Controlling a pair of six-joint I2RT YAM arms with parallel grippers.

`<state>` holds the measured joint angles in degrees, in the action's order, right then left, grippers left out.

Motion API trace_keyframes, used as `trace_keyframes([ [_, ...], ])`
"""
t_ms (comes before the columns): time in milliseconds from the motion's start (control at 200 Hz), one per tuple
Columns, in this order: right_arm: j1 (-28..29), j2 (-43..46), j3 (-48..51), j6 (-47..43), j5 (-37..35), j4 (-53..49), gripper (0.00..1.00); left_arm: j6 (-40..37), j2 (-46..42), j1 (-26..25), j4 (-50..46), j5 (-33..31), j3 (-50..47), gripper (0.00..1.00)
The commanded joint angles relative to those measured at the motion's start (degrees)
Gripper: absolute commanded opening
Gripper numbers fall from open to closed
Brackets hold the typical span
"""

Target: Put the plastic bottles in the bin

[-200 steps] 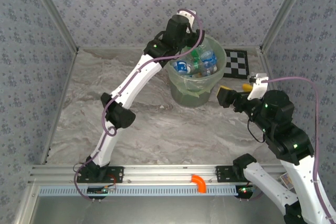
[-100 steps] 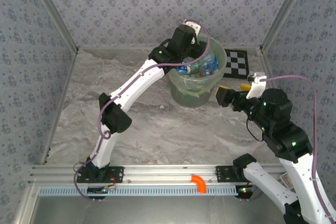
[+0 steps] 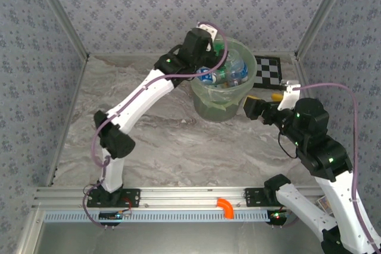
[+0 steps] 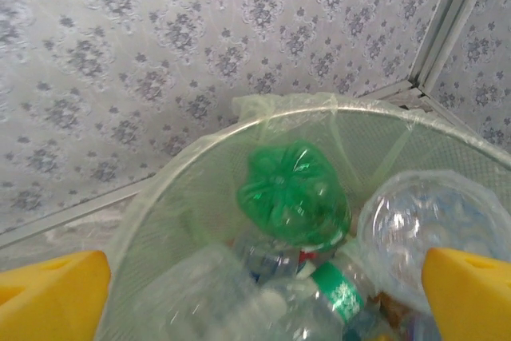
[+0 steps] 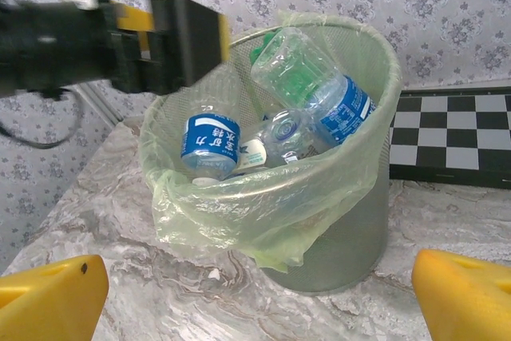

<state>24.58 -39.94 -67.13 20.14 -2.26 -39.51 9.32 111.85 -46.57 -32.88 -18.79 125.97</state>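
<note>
The bin (image 3: 217, 108) stands toward the far right of the bench (image 3: 178, 141), lined with a thin pale-green bag whose edge folds out over the rim. The plastic bottles (image 3: 223, 74) are piled inside it. A green bottle (image 4: 291, 193) sits base-up near the far wall, and a clear bottle (image 4: 431, 237) lies just beside it. A blue-labelled bottle (image 5: 211, 145) lies against the left wall. A larger blue-labelled bottle (image 5: 319, 85) leans across the heap, with its upper end poking above the rim. I see no bottle lying on the bench in the overhead view.

The left hand (image 4: 259, 293) hangs over the left part of the bin's mouth, looking down into it. Its yellow fingers are spread wide with nothing between them. The bottles lie straight below and slightly ahead of it, so this arm is the nearer one to the pile. The right hand (image 5: 257, 297) sits beside the bin on the right, facing the bin's wall, with its fingers likewise apart and empty. The checkerboard card (image 5: 455, 129) lies flat behind the bin on that side.

With both hands empty and every visible bottle inside, the job looks done or very nearly so. The leaning bottle is the one to watch, because a knock from the left hand as it draws away could tip it out over the rim.
</note>
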Motion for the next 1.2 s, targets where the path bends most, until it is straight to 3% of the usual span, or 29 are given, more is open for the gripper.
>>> trace_keyframes([
  [0,-0.65,-0.44,1.77,-0.45,-2.07,1.04,1.00,2.88,-10.31,1.33,2.18,-2.30,-6.47,1.00],
  [370,-7.06,0.13,12.61,0.17,-7.87,4.84,1.00,9.01,-43.16,8.70,7.96,-10.14,-47.14,1.00],
  [670,-16.28,-0.54,28.16,0.27,-11.20,18.78,1.00,10.42,-65.24,21.16,13.32,-12.94,-77.34,1.00],
  [780,-18.26,-2.61,32.77,-0.65,-14.05,25.51,1.00,10.42,-65.44,26.67,14.20,-12.09,-84.12,1.00],
  [910,-19.16,-6.64,39.86,-5.86,-17.85,40.67,1.00,14.20,-59.96,32.71,16.87,-13.93,-88.41,1.00],
  [1015,-19.78,-11.94,44.72,-10.03,-19.92,53.95,0.99,16.29,-56.68,39.52,21.89,-9.78,-90.65,1.00],
  [1094,-20.80,-16.88,45.11,-11.86,-20.74,58.26,1.00,12.61,-53.90,44.06,27.34,-7.40,-92.25,1.00],
  [1199,-22.57,-23.00,45.72,-11.83,-20.78,63.35,0.99,4.56,-48.44,46.43,34.59,-11.41,-93.65,1.00],
])
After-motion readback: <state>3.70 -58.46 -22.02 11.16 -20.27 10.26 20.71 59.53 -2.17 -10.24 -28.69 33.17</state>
